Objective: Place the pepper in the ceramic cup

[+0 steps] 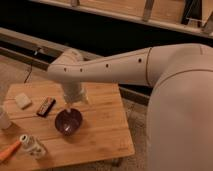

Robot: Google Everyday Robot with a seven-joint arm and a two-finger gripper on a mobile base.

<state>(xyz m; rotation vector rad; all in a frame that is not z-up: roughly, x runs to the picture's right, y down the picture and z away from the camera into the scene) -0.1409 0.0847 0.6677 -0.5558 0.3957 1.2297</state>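
While the tool (68, 107) hangs over the bowl (75, 127), the pepper (9, 150) lies apart.

Nothing legible anywhere: no readable text or label on the dark packet (46, 106), capped jar (32, 146) or arm (115, 67). Gripper (69, 109) hangs just above the purple bowl (80, 120).

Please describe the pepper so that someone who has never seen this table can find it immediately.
Look at the wooden table, at its lower-left corner in the view, away from the gripper hanging over the bowl. The pepper lies there, just left of the standing jar. It is the only orange thing, slim and tapered.
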